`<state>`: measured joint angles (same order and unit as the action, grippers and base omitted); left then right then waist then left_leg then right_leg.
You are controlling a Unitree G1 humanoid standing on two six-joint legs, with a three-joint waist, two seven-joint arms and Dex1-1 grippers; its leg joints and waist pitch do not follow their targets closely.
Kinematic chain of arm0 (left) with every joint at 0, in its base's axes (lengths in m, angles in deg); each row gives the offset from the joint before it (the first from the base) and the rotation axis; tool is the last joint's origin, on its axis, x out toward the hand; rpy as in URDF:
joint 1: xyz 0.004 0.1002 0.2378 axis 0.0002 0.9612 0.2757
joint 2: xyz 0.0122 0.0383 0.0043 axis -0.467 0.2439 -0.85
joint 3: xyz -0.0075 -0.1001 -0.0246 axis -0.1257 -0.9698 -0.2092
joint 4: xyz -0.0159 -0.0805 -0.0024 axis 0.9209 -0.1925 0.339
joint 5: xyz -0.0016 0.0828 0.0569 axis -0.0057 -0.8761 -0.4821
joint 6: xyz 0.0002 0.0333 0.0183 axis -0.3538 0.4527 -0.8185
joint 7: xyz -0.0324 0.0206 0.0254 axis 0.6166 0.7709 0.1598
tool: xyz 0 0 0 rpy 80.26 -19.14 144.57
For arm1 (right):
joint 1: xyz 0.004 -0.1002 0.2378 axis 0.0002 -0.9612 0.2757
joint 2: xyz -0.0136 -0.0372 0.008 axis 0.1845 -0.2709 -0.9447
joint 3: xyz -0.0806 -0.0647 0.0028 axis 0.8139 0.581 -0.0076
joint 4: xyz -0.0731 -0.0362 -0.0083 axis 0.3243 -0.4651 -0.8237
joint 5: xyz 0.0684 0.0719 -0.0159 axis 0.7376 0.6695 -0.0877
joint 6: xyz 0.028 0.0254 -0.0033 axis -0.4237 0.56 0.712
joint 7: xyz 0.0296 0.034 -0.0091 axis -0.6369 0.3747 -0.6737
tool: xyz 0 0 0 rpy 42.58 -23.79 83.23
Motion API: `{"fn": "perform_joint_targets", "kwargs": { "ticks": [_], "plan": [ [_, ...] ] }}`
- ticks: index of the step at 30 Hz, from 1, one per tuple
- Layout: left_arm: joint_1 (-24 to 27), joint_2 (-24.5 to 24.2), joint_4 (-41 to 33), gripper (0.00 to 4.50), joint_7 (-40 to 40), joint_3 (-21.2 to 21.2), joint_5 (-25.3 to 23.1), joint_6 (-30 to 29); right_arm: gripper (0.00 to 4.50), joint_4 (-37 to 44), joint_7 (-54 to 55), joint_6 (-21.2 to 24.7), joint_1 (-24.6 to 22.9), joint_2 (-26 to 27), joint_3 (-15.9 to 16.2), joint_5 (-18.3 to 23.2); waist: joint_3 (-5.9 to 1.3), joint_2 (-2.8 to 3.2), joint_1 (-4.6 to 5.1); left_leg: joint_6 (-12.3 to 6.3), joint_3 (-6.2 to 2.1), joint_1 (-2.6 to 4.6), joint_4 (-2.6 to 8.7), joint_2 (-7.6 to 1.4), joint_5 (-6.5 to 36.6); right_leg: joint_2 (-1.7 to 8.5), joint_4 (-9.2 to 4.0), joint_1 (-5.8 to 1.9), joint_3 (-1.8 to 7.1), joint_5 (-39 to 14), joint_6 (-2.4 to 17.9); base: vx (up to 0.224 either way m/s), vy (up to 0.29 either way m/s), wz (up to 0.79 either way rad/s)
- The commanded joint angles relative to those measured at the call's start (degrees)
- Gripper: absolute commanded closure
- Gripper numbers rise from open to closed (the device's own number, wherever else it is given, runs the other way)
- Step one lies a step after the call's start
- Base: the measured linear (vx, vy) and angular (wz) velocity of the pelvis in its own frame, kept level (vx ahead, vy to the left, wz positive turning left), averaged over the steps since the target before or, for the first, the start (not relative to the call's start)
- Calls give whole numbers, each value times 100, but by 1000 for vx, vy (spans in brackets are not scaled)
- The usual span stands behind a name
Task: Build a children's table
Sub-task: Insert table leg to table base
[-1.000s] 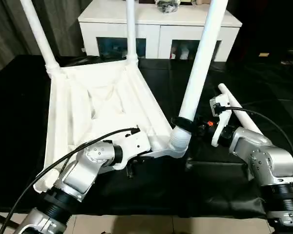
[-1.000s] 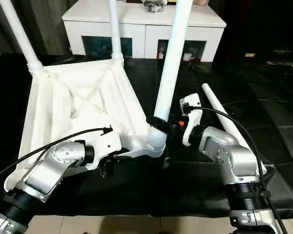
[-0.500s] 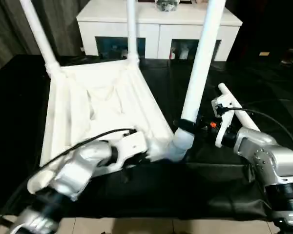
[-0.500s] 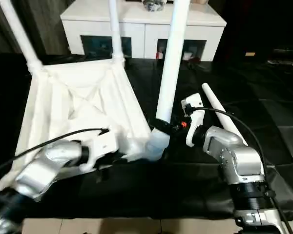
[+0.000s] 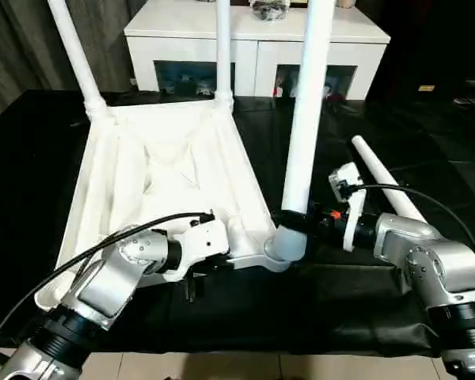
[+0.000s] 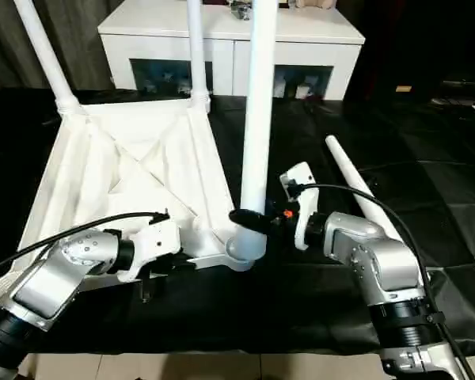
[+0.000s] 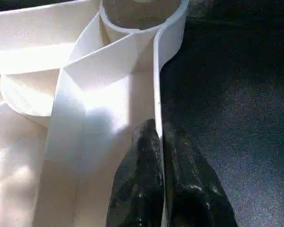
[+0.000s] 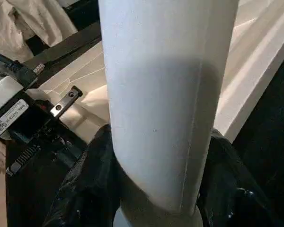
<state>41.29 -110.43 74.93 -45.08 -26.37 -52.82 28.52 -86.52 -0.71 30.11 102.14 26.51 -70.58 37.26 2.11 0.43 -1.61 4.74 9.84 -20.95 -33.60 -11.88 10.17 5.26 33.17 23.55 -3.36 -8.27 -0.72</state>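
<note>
The children's table lies upside down on the black mat, its ribbed white top [image 5: 166, 170] facing up. Two legs stand in the far corner sockets, one on the left [image 5: 77, 55] and one on the right [image 5: 222, 47]. A third leg [image 5: 305, 119] is held nearly upright at the near right socket [image 5: 283, 245], not yet in it. My right gripper [image 5: 294, 220] is shut on this leg just above the socket, a black finger [image 8: 87, 182] on each side. My left gripper [image 7: 160, 135] is shut on the top's thin near rim [image 7: 157, 85] beside that socket. A fourth leg [image 5: 384, 178] lies loose on the mat to the right.
A low white cabinet [image 5: 257, 43] with dark glass openings stands behind the mat, with small items on top. Black cables run along both silver forearms. The mat's front edge meets light floor near the robot. A curtain hangs at the far left.
The leg in my right gripper has swung from leaning right to nearly upright, still not in its socket. My left gripper has closed on the top's rim. The head camera has shifted a little.
</note>
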Motion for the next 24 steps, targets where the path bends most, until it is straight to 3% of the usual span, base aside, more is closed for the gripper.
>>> {"fn": "perform_joint_targets", "kwargs": {
  "ticks": [1, 8, 16, 24],
  "plan": [
    [3, -138, 230, 450, 28, 168, -232, -83, 264, -143, -35, -46, 132, 33, 33, -49, -313, 29, 2, 61, -3, 52, 444, -63, 1986, 164, -369, -219, 154, -1953, 1056, 0, 0, 0],
    [-65, -147, 307, 450, 49, 199, -242, -36, 264, -814, -52, -283, 398, 268, 146, -212, -310, 4, -2, 70, 1, 58, 438, -63, 2041, 171, -380, -217, 152, -2073, 1060, 0, 0, 0],
    [-133, -143, 407, 450, 82, 180, -248, 3, 264, -1035, -22, -444, 444, 358, 177, -291, -303, -4, -7, 73, 0, 59, 445, -61, 2051, 177, -390, -211, 150, -2224, 990, 0, 0, 0],
    [-146, -160, 445, 450, 141, 163, -203, 43, 264, -782, 189, -835, -198, 578, -252, -116, -300, 36, 1, 96, -21, 71, 461, -63, 2266, 180, -450, -186, 138, -2508, 833, 0, 0, 0]
  ]
}}
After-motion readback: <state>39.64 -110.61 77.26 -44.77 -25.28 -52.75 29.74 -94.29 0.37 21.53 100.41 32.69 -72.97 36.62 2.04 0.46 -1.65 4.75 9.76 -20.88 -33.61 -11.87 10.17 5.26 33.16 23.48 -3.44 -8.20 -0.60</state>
